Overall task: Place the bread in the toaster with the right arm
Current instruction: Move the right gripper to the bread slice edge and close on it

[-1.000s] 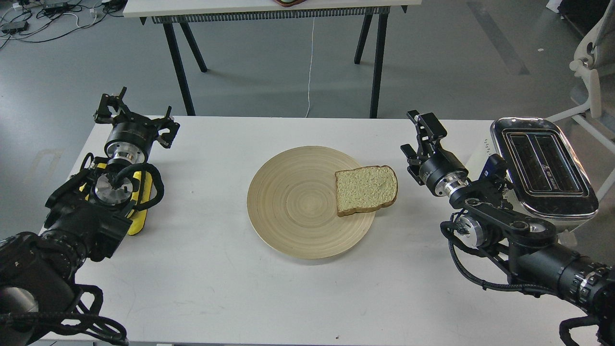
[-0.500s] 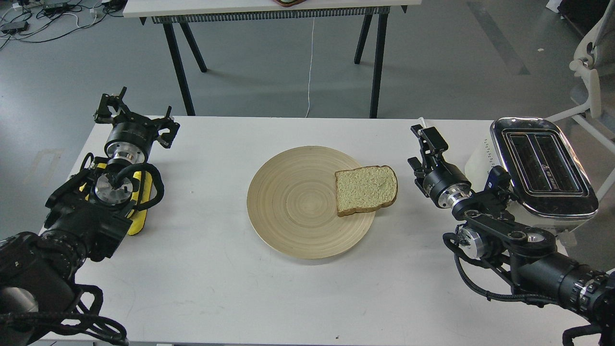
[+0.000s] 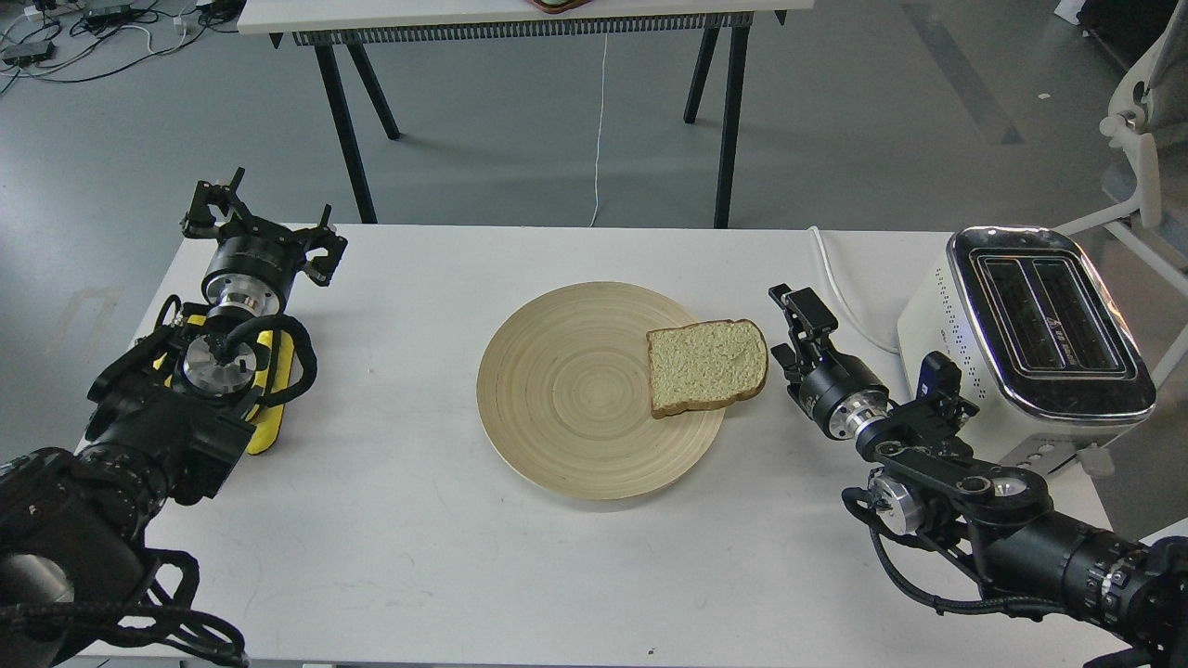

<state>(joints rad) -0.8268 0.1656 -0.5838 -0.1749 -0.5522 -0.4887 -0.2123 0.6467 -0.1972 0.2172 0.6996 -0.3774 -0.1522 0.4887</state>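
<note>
The bread (image 3: 707, 366), a tan slice with a brown crust, lies flat on the right side of a round wooden plate (image 3: 566, 399) in mid-table. The cream-white toaster (image 3: 1044, 320) with a chrome top stands at the table's right edge, both slots empty. My right gripper (image 3: 790, 330) is open and empty, low over the table just right of the bread, not touching it. My left gripper (image 3: 260, 223) is open and empty at the table's far left.
The toaster's white cord (image 3: 840, 288) runs across the table behind my right gripper. A yellow part (image 3: 274, 390) sits under my left arm. Another table (image 3: 520, 19) stands beyond, and a white chair (image 3: 1146, 139) at the far right.
My right gripper has moved down and left, away from the toaster and closer to the bread's right edge. The toaster's side and cord have come into view. The left arm is still.
</note>
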